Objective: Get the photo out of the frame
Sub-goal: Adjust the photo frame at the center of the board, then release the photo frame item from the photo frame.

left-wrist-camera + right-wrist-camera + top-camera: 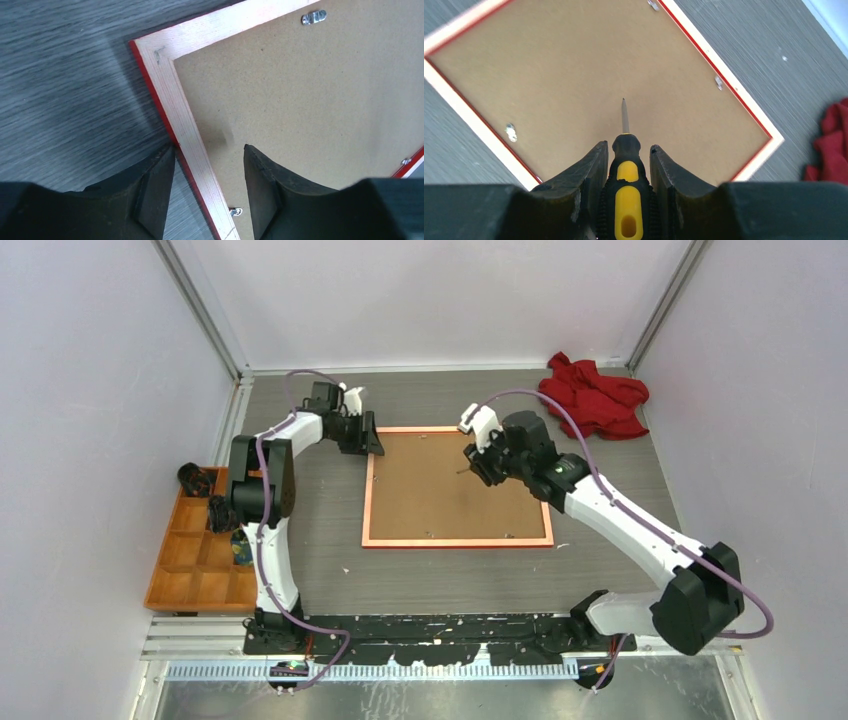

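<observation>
1. So, where things are: the frame (455, 541) lies face-down on the table (320, 540), with the brown backing board (455, 485) facing up. I can't see the photo at all. My guess is it's sandwiched under that board.
2. My left end effector (209, 150) is spread, one finger on either side of the frame's left rail near the far corner. It isn't clamped on the rail.
3. My right end effector (627, 146) is pinching a black-and-yellow screwdriver (627, 172), tip aimed at the middle of the board. Can't tell if the tip is touching.
4. Handling-wise, the frame looks thin, light and stiff along the rails. It'll probably skate on the table unless I pin a rail, so I'd grip the rail, not the board.
5. Small metal tabs (236, 211) on the rim seem to hold the board in. They look bendy enough to lever with the screwdriver tip.
6. The board looks thin but fairly stiff, so I'd lift it from one edge.
7. I reckon the photo is paper, so floppy and easy to crease. I'd take it gently by an edge or corner. There may be glass underneath, but I can't confirm that.
</observation>
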Robot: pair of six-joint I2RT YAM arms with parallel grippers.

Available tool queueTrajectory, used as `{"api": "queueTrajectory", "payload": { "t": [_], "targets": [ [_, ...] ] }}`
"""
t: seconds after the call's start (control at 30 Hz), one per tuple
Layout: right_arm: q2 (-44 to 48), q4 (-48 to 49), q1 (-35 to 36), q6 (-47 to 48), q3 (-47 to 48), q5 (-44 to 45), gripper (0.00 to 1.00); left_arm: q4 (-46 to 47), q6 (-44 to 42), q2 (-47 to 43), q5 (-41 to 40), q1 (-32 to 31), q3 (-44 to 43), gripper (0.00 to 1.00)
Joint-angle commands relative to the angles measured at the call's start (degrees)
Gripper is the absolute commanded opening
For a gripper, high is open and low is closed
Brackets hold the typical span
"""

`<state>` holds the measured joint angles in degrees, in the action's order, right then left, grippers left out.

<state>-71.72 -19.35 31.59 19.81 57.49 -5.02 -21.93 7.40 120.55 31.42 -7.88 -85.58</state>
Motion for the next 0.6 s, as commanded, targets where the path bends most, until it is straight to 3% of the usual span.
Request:
{"api": "queueTrajectory", "payload": {
  "t": [0.0, 0.23, 0.43, 0.57],
  "targets": [
    [-2.61, 2.05, 1.74, -6.94, 6.65, -2.89, 0.01, 1.19, 4.20, 0.71, 0.69, 0.13, 1.49, 0.51],
    [-6.19, 6.03, 2.27, -18.87, 9.13, -3.87, 0.01, 5.39, 10.68, -0.75, 1.44, 0.10, 6.74, 0.38],
    [-11.66, 8.02, 5.18, -21.60, 12.51, -3.26, 0.01, 10.51, 15.88, -2.56, 2.24, 0.08, 12.18, 0.23],
    [-17.31, 7.48, 6.52, -24.84, 16.75, -3.80, 0.01, 11.56, 15.90, -3.40, 3.95, 0.10, 13.83, 0.21]
  ]
}}
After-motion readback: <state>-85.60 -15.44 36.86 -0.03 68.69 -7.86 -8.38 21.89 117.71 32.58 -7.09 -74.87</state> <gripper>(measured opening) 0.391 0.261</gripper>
